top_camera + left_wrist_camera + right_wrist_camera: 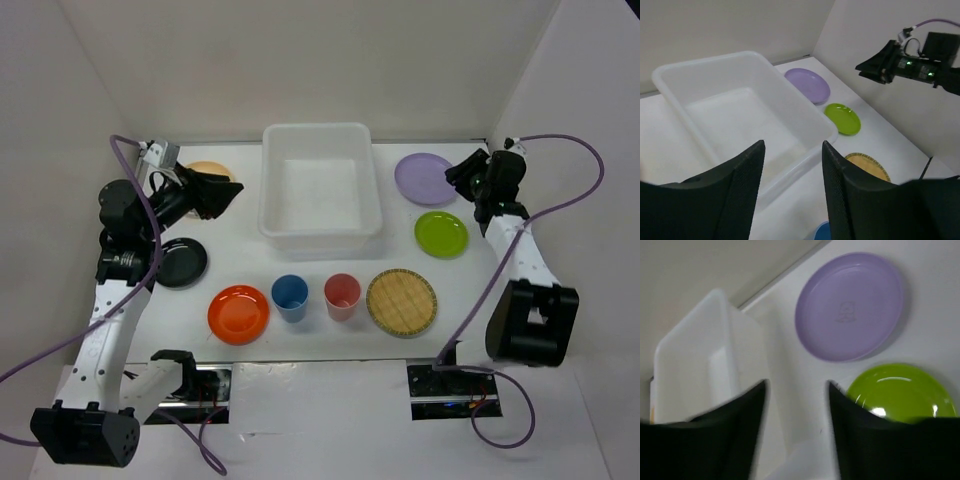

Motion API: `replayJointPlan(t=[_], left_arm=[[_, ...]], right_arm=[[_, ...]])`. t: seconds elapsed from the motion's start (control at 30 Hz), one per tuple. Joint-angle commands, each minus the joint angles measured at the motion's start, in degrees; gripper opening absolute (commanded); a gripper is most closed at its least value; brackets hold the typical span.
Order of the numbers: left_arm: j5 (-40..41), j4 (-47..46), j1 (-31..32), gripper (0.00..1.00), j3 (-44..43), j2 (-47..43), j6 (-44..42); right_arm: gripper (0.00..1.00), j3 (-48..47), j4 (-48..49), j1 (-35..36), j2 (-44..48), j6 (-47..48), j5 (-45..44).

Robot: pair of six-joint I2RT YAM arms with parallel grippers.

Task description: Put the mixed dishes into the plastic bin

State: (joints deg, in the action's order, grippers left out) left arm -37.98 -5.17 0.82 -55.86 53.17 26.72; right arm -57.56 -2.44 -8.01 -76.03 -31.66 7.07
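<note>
The white plastic bin [318, 131] stands empty at the back middle. A purple plate [425, 178] and a lime green plate [441, 233] lie to its right. Along the front lie an orange plate [238, 313], a blue cup [290, 297], a pink-red cup [342, 296] and a woven tan disc [401, 301]. A black plate [180, 262] lies at the left. A pale yellow plate [206, 170] is partly hidden behind my left gripper [228, 193], which is open, empty and raised left of the bin [805, 107]. My right gripper [455, 175] is open and empty above the purple plate [850, 305] and the green plate [900, 390].
White walls close in the table on the left, back and right. Purple cables loop from both arms. The left wrist view also shows the right gripper [875, 65] above the right side of the table.
</note>
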Motion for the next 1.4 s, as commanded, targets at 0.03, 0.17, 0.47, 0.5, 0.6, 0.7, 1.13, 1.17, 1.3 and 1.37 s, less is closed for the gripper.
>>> replayJointPlan(t=[0.03,0.17,0.47,0.5,0.6,0.7,1.13,1.17,1.3,1.37], left_arm=[[-2.37,-5.99,-0.38,0.2,-0.49,1.93,-2.11],[-3.76,-5.99,-0.9,0.0,-0.48,2.64,-3.68],[-5.97,-2.31,-0.91,0.64,-1.54,4.57,-5.45],[-5.97,-1.78,-0.91,0.7,-1.54,4.58,-5.45],[-5.97,-1.17,-1.43,0.73,-2.06,5.1,-5.45],[-5.97,-0.64,-1.43,0.74,-2.59,5.63,-5.45],[-4.91,1.48,-1.43,0.77,-3.12,6.16,-7.21],[-4.91,1.48,-1.43,0.77,-3.12,6.16,-7.21],[-4.91,1.48,-1.43,0.77,-3.12,6.69,-7.21],[-4.91,1.48,-1.43,0.77,-3.12,6.69,-7.21]], right_arm=[[0.36,-7.65,6.56,-4.98,-10.26,-1.38,5.85],[0.26,-11.86,7.45,-7.55,-20.36,-3.4,7.69],[0.53,-18.99,3.5,-8.78,-30.22,-2.89,-2.41],[0.53,-19.86,3.49,-8.78,-31.01,-2.88,-2.93],[0.54,-21.1,3.49,-8.78,-33.2,-2.88,-2.94],[0.55,-23.56,0.51,-7.38,-35.85,-2.36,-3.91],[0.57,-22.51,2.61,-4.65,-44.11,-3.41,-8.3],[0.57,-22.51,2.61,-4.65,-44.12,-3.41,-8.3],[0.57,-22.51,2.0,-4.65,-44.73,-3.41,-8.92],[0.57,-21.11,2.52,-4.12,-42.64,-3.41,-9.61]])
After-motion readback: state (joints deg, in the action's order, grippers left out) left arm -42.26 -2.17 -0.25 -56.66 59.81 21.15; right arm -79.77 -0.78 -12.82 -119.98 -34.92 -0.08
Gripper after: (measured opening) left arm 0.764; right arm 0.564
